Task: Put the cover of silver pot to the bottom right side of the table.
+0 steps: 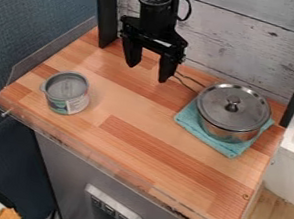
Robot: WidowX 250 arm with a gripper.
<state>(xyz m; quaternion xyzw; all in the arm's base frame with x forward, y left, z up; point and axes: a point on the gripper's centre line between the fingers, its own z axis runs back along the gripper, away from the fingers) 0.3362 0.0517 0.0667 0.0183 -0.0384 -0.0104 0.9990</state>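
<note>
So, I've got the pincer [147, 73] hanging over the back of the wooden bench [127, 124], fingers spread pretty wide with nothing between them. The lid [217, 109] is sitting on the silver pot [224, 134], knob up, over on the right side of my camera view. Pot's on a teal cloth [229, 151], and there's an open can [68, 94] over on the left.

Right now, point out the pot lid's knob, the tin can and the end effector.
lid knob [232, 103]: camera view, on the knob's middle
tin can [67, 93]: camera view, on its upper side
end effector [145, 73]: camera view, midway between its fingertips
</note>
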